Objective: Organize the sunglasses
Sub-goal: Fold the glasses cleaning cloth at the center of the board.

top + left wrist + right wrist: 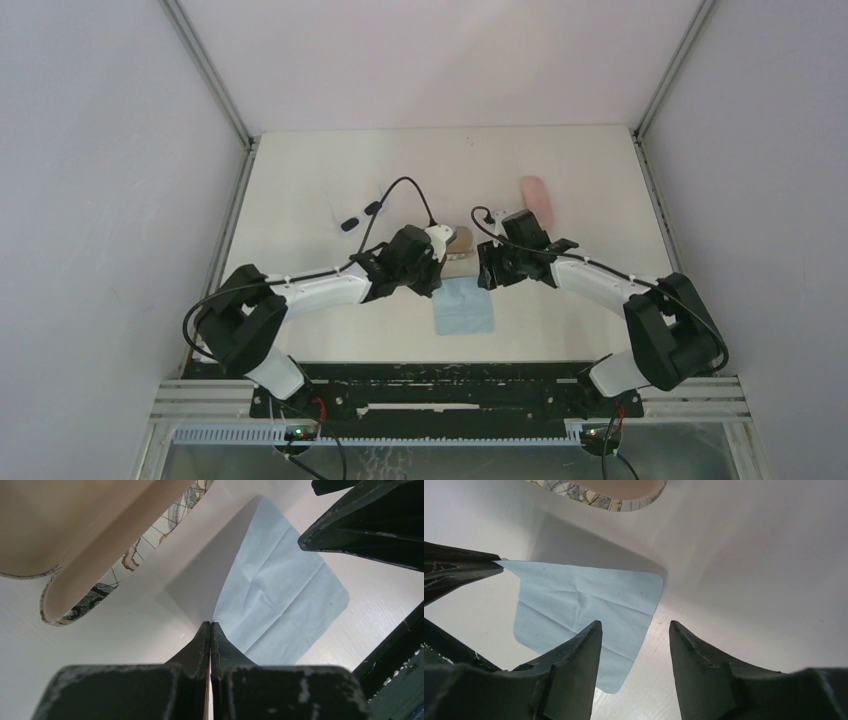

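Observation:
The white-framed sunglasses (pixel 360 215) lie on the table's far left, beyond my left arm. The black-framed pair is not in view. My left gripper (pixel 432 276) (pixel 210 625) is shut, its tips pinching the far left corner of a light-blue cloth (pixel 464 306) (pixel 280 595) that lies flat on the table. My right gripper (pixel 488 270) (pixel 634 626) is open and empty, hovering just above the cloth's right edge (pixel 589 597). The two grippers face each other closely across the cloth's far edge.
An open case (pixel 461 243) (pixel 95 535) with a tan inside and a map-patterned outside sits just beyond both grippers; its rim shows in the right wrist view (pixel 614 495). A pink oval case (pixel 535 198) lies at the far right. Black cables arch over the table behind the wrists.

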Controlling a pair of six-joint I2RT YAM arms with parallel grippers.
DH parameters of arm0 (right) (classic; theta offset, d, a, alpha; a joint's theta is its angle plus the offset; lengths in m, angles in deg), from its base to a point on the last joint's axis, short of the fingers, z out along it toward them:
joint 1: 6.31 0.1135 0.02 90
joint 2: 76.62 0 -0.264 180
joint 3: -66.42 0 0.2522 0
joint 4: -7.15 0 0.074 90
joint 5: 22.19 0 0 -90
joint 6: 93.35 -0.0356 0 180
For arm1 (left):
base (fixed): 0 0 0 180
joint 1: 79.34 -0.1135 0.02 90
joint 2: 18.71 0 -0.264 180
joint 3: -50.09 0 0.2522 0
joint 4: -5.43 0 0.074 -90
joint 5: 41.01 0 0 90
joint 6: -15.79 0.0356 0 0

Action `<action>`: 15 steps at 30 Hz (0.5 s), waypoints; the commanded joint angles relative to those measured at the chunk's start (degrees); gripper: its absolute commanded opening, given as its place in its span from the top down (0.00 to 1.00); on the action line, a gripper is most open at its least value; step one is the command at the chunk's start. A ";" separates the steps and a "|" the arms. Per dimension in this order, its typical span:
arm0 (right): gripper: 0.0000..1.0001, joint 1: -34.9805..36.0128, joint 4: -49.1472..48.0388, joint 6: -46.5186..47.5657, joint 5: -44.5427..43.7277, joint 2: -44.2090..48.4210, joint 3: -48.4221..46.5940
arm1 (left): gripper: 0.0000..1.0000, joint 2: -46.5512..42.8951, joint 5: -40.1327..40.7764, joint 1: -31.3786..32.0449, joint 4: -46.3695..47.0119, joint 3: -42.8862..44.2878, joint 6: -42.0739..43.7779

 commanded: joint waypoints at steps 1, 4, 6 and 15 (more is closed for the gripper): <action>0.47 -0.71 -2.45 0.77 3.51 -2.67 -1.60 | 1.00 0.54 1.89 -0.35 0.32 0.75 0.90; 0.45 -0.80 -3.04 0.52 4.05 -4.97 -2.25 | 1.00 2.02 2.95 -0.35 -0.67 1.48 1.17; 0.45 -0.90 -3.16 0.28 3.83 -6.50 -2.93 | 1.00 3.16 3.76 -0.47 -1.31 2.08 1.06; 0.48 -1.34 -0.66 1.43 2.38 -12.45 -8.17 | 1.00 5.35 4.50 -2.68 -1.84 2.53 0.08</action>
